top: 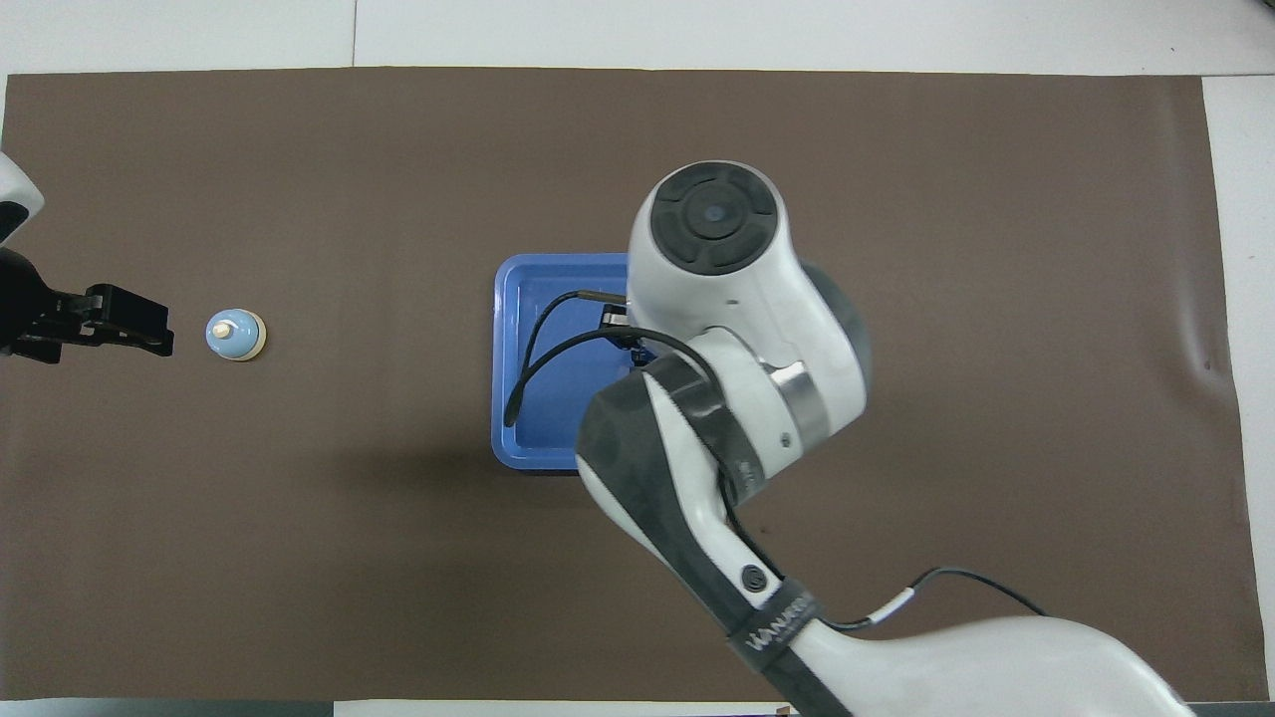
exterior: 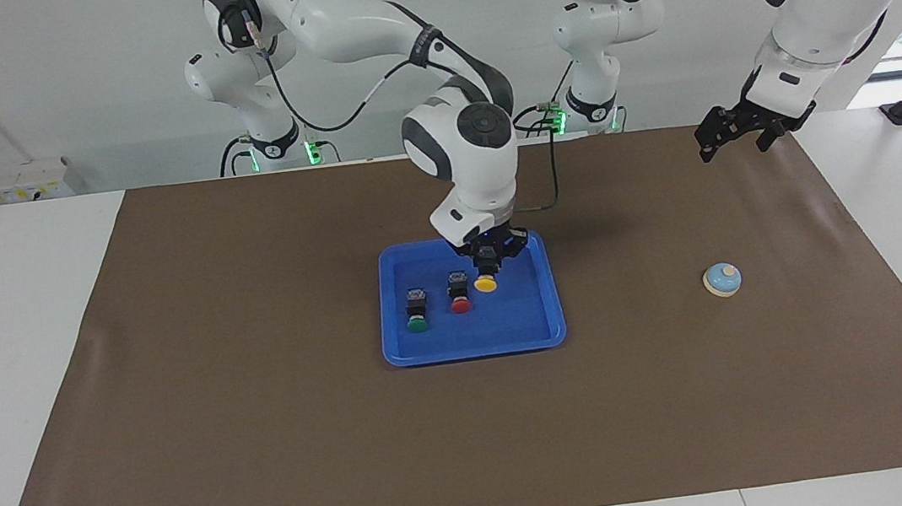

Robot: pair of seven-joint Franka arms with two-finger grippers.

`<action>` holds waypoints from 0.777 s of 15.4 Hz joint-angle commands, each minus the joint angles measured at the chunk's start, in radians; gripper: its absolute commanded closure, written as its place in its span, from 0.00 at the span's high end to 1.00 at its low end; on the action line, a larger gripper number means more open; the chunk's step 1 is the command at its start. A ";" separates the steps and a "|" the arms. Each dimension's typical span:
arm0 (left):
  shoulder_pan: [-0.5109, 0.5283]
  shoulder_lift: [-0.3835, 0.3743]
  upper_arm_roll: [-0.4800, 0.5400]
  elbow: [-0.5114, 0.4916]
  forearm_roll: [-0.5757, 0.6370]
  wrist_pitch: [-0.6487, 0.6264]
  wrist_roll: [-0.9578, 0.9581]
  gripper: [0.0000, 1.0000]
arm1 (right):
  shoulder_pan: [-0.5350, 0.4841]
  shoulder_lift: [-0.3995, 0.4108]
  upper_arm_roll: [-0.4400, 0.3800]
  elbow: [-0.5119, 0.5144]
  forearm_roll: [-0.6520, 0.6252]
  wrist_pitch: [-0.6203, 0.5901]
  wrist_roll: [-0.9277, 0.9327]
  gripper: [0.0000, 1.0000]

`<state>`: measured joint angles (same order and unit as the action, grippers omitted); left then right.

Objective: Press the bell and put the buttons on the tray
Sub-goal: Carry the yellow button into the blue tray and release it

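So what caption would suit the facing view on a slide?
Right end effector holds the yellow button over the blue tray.

The right arm reaches out from its base, elbow high and wrist pointing straight down, with the right gripper [exterior: 487, 267] partly closed. The left arm waits bent at its own end, its left gripper [exterior: 731, 136] raised, angled down, fingers spread.

The right arm [top: 737, 398] hangs over the blue tray [exterior: 428, 349], blocking access from above; the green button [exterior: 417, 323] and red button [exterior: 461, 305] fill the tray's middle. Open brown mat [exterior: 269, 443] surrounds the bell [exterior: 722, 279].
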<state>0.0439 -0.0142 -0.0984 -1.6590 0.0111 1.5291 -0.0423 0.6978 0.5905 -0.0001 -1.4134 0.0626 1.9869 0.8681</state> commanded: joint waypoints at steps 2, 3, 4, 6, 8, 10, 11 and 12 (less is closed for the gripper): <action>0.001 -0.015 0.005 -0.004 -0.011 -0.014 -0.008 1.00 | 0.025 0.023 -0.008 -0.042 0.008 0.094 -0.004 0.00; 0.001 -0.015 0.005 -0.004 -0.011 -0.014 -0.008 1.00 | 0.028 0.029 -0.008 -0.047 0.006 0.110 -0.005 0.00; 0.001 -0.015 0.005 -0.004 -0.011 -0.014 -0.008 1.00 | 0.032 0.032 -0.008 -0.052 0.005 0.122 -0.006 0.00; 0.001 -0.015 0.005 -0.004 -0.011 -0.014 -0.008 1.00 | 0.043 0.034 -0.008 -0.065 0.003 0.138 -0.005 0.00; 0.001 -0.015 0.005 -0.004 -0.011 -0.014 -0.008 1.00 | 0.043 0.034 -0.008 -0.064 0.005 0.136 -0.001 0.07; 0.001 -0.015 0.005 -0.004 -0.011 -0.014 -0.008 1.00 | 0.043 0.031 -0.009 -0.061 0.006 0.130 0.002 1.00; 0.001 -0.015 0.005 -0.004 -0.011 -0.014 -0.008 1.00 | 0.034 0.020 -0.009 -0.058 0.010 0.121 0.005 1.00; 0.001 -0.015 0.005 -0.004 -0.011 -0.014 -0.008 1.00 | 0.025 0.008 -0.018 -0.055 0.011 0.100 0.006 1.00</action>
<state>0.0439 -0.0142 -0.0984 -1.6590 0.0111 1.5291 -0.0423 0.7353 0.6339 -0.0062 -1.4539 0.0624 2.1021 0.8684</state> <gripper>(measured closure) 0.000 0.326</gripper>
